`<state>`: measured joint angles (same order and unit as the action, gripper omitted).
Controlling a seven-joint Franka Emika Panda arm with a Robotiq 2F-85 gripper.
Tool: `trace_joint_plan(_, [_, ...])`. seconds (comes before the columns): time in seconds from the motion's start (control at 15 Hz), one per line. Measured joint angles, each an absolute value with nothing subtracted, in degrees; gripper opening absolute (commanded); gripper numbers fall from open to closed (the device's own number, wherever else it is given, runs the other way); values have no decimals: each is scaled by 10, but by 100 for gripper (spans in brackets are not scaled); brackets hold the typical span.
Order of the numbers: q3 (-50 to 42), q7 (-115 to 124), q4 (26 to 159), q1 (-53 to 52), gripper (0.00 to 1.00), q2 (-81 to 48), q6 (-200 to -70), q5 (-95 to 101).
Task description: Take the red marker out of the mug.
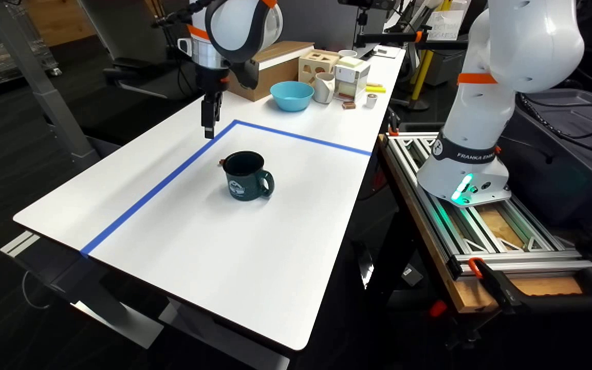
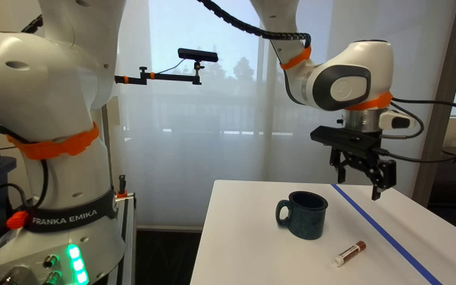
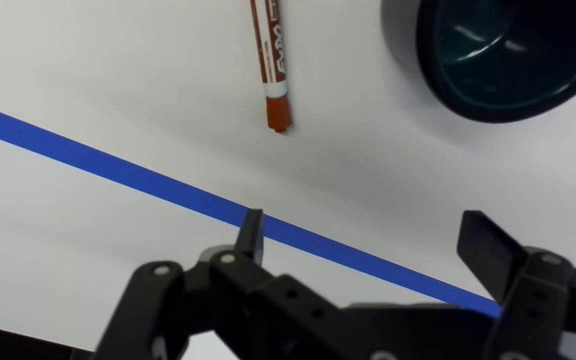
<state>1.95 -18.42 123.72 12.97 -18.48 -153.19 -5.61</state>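
The dark mug (image 1: 242, 186) stands upright on the white table in both exterior views (image 2: 308, 219). Its open rim and inside show at the top right of the wrist view (image 3: 493, 75). The red marker (image 2: 349, 253) lies flat on the table beside the mug, apart from it. It also shows at the top of the wrist view (image 3: 272, 55), running out of the frame; in an exterior view only a small red end (image 1: 222, 162) shows past the mug. My gripper (image 2: 358, 189) is open and empty above the table, near the blue tape; its fingers (image 3: 363, 215) are wide apart.
Blue tape (image 1: 157, 191) marks lines on the white table (image 1: 255, 246). At the far end stand a light blue bowl (image 1: 292, 96), a cardboard box (image 1: 275, 64), a wooden box with cutouts (image 1: 318, 67), a light mug (image 1: 324, 87) and several small items.
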Motion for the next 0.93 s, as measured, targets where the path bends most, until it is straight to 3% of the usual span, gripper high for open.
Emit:
trace_joint_plan(0.4, [18,-102,1288,92,100,-97,-1424,-65])
trace_joint_plan(0.93, [8,-104,1287,89,100,-106,-1427,-65])
